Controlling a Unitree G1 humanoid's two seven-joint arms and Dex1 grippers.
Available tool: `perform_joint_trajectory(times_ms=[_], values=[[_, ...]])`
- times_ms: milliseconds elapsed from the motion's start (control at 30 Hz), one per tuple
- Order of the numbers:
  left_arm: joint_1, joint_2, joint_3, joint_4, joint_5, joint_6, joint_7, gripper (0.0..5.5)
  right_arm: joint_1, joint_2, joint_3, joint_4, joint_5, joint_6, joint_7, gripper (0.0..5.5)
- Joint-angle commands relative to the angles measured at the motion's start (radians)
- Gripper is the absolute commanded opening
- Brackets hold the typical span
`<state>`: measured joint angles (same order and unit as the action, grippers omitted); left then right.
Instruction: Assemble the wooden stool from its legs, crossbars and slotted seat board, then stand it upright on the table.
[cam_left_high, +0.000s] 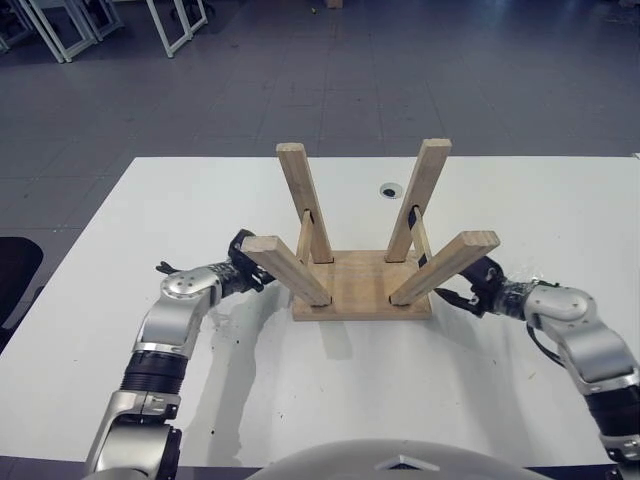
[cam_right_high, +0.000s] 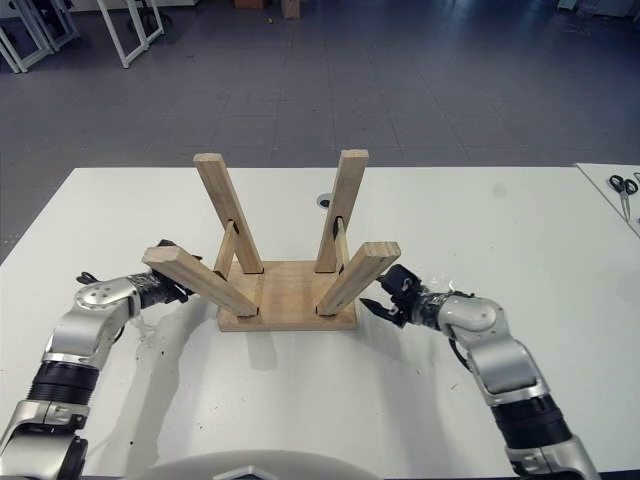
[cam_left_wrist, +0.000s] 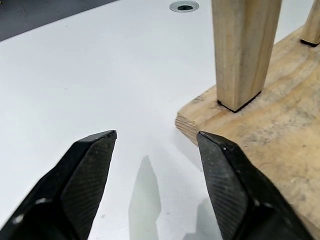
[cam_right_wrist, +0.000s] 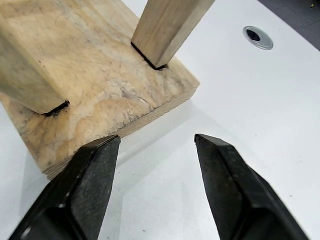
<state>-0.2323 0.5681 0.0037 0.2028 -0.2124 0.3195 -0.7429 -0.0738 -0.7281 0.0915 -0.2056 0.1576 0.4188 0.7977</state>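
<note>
**White table, stool inverted**

White tabletop (cam_left_high: 520, 200) bears the wooden stool (cam_left_high: 360, 290) at centre (seat board (cam_right_high: 290, 295) flat, four square, grainy legs (cam_left_high: 305, 200) splaying upward). Left gripper (cam_left_wrist: 156, 135) and right gripper (cam_right_wrist: 157, 137) flank it, both spread, empty.

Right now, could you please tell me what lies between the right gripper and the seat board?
Only bare white table: the right wrist view shows the right gripper, jaws open, just short of the seat board, with nothing between.
</note>
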Motion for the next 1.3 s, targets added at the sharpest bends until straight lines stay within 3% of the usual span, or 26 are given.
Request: perform_joint_trajectory(times_ms=[33, 233, 400, 733, 967, 1100, 1233, 1300], values=[[-0.015, 0.105, 0.046, 0.086, 0.003, -0.145, -0.124, 2.98, -0.001, -0.074, -0.062, -0.047, 0.052, 0.027, 0.079, 2.75], [0.014, 0.203, 0.048, 0.057, -0.118, -0.252, -0.491, 2.98, 0.023, -0.153, -0.125, -0.065, 0.179, 0.048, 0.245, 2.75], [0.062, 0.249, 0.016, -0.036, -0.158, -0.19, -0.633, 2.98, 0.003, -0.158, -0.124, -0.077, 0.207, 0.053, 0.286, 2.75], [0.072, 0.124, -0.092, -0.112, -0.142, -0.118, -0.569, 2.98, -0.126, -0.041, 0.033, 0.04, 0.228, 0.059, 0.345, 2.75], [0.011, 0.074, -0.133, -0.024, -0.112, -0.145, -0.56, 1.85, -0.189, 0.025, 0.098, 0.139, 0.193, 0.026, 0.351, 2.78], [-0.032, 0.034, -0.154, 0.045, -0.1, -0.156, -0.573, 1.22, -0.213, 0.052, 0.125, 0.205, 0.173, -0.001, 0.368, 1.93], [-0.032, 0.036, -0.16, 0.061, -0.1, -0.16, -0.593, 1.22, -0.243, 0.069, 0.128, 0.268, 0.17, -0.022, 0.399, 1.3], [-0.036, 0.042, -0.159, 0.067, -0.109, -0.154, -0.605, 1.21, -0.248, 0.073, 0.116, 0.283, 0.187, -0.02, 0.42, 1.28]])
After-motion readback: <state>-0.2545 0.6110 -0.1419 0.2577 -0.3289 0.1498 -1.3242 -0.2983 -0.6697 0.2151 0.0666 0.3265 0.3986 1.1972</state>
